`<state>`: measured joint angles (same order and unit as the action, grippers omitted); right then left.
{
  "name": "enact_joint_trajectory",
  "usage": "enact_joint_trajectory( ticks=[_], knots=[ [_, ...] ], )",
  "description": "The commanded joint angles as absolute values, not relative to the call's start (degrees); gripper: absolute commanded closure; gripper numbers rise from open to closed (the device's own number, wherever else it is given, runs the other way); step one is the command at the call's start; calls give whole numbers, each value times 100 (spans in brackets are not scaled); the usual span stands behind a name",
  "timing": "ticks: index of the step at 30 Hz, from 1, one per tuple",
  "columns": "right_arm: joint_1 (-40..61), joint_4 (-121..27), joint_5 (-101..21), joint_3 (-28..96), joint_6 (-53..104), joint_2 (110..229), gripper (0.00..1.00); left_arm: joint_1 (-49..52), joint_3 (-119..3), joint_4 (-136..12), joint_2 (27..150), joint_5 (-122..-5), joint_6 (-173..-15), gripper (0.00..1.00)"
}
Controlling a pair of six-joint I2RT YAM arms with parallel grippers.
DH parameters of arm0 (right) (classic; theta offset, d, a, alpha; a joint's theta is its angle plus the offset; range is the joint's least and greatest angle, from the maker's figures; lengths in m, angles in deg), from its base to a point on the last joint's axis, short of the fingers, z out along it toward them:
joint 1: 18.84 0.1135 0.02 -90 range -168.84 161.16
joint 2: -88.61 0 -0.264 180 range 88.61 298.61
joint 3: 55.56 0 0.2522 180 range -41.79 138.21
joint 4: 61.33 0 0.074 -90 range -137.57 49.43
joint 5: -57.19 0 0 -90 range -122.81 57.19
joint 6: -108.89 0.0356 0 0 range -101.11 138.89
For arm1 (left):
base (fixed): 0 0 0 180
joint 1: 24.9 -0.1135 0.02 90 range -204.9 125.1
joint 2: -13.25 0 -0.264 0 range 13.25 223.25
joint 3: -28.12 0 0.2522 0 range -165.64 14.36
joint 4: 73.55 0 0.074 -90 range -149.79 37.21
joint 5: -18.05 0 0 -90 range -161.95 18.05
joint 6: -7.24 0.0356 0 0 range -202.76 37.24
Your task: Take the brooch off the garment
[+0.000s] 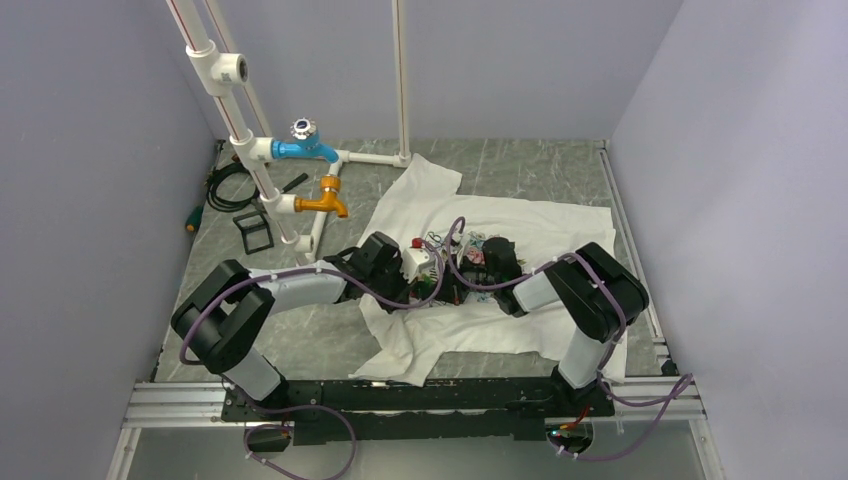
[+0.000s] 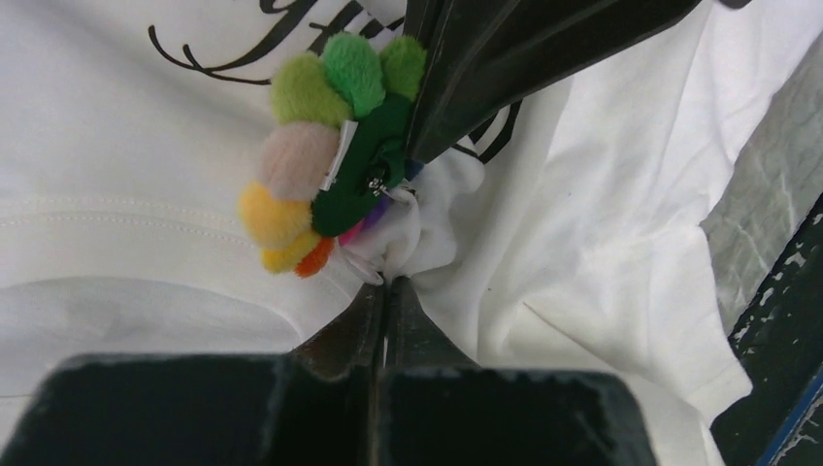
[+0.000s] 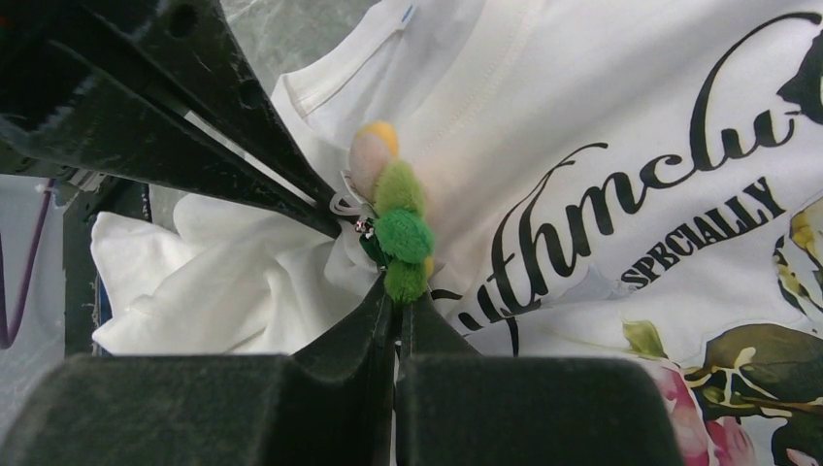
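On garment (image 2: pixel 621 243) — brooch (image 2: pixel 325 160), apparently pinned

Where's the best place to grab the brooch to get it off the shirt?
Grip the brooch by its rim at the green petals, coming edge-on, jaws across backing and fluff: it stands tilted up off the garment, leaving that edge free. The right gripper pinches there; the left gripper holds the bunched cloth beneath.

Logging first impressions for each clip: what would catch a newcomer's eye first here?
A fluffy rainbow brooch sits on the white printed T-shirt, mid-table. Both grippers meet there: the right gripper is shut on the brooch, and the left gripper pinches bunched fabric beside it. Far left, a blue tap and an orange tap stick out of a pipe frame.
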<state>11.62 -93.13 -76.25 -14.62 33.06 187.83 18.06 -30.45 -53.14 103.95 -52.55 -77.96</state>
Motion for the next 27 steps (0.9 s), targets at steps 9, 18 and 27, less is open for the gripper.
enact_joint_trajectory(
  ticks=[9, 18, 27],
  knots=[
    [1148, -9644, -7806, -1323, 3558, 19029, 100, 1786, -3097, -5935, 9679, -5642, -8051, 100],
    [1139, -10010, -7947, -1335, 3963, 19005, 100, 1691, -2876, -5988, 9527, -4879, -7682, 64],
    [1133, -10400, -8222, -1460, 3840, 19021, 100, 1490, -2143, -6713, 8717, -4487, -6884, 50]
  ],
)
